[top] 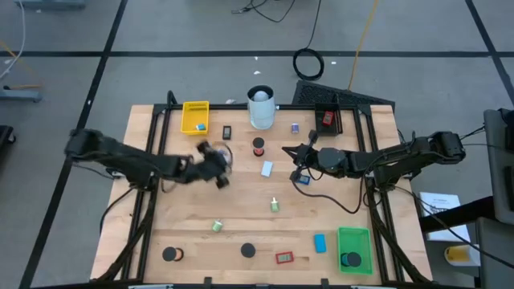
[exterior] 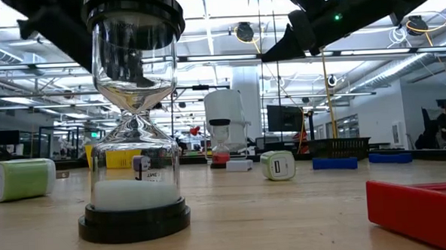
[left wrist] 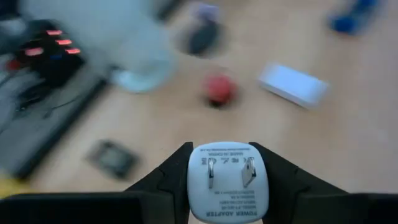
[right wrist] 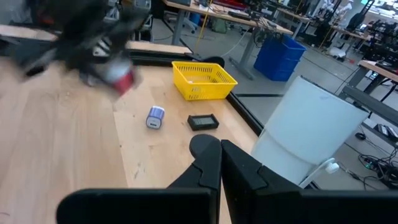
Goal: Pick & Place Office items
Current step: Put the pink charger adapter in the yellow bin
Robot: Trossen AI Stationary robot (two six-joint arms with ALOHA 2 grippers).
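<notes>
Left gripper (left wrist: 225, 186) above the light wooden table (top: 241, 217), left of centre: fingers clamped on a white square plastic power adapter (left wrist: 227, 180), prongs facing the wrist camera. Right gripper (right wrist: 221, 155) right of centre, fingers closed together, empty. Remaining small office items scattered over the tabletop

Stood on a grey floor (top: 72, 32) crossed by dark lines, a black cable coil (top: 309, 63) lying at upper centre of the high view. Opened, in the low view, onto a long hall under rows of ceiling strip lights (exterior: 226, 19). Showed, at the right wrist view's top, a blue bin (right wrist: 283, 56) beside workbenches (right wrist: 199, 9).
</notes>
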